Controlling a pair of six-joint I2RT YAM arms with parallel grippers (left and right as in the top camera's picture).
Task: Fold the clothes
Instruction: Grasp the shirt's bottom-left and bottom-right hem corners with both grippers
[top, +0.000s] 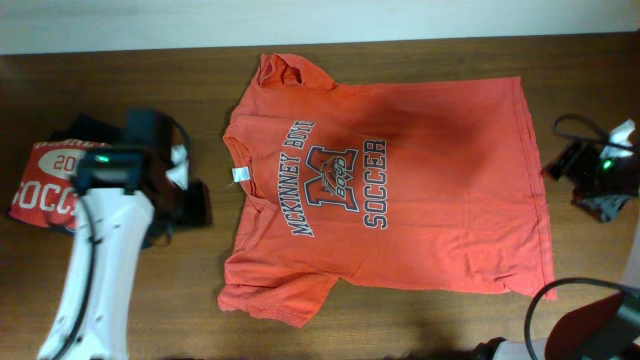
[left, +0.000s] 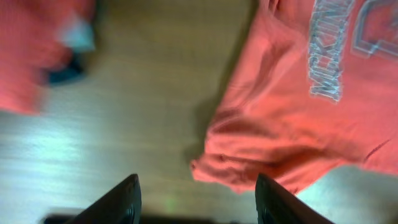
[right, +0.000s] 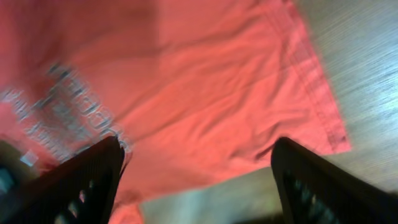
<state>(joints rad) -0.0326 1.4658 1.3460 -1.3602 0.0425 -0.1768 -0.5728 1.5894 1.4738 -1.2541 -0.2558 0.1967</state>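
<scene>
The orange-red T-shirt (top: 400, 180) lies spread flat on the wooden table, print up, with the neck and small white tag (top: 238, 174) to the left and the hem to the right. My left gripper (top: 198, 203) is open and empty, just left of the shirt near the collar. In the left wrist view its open fingers (left: 198, 179) hang above bare table beside a sleeve (left: 242, 165). My right gripper (top: 556, 163) is open and empty at the shirt's right hem. In the right wrist view the hem edge (right: 311, 74) lies to the right of its fingertips.
A red shirt with white print (top: 40, 190) lies over dark garments at the far left, under my left arm; it also shows in the left wrist view (left: 31, 50). My dark and grey right gripper is at the right table edge. Cables loop at the lower right (top: 560, 300).
</scene>
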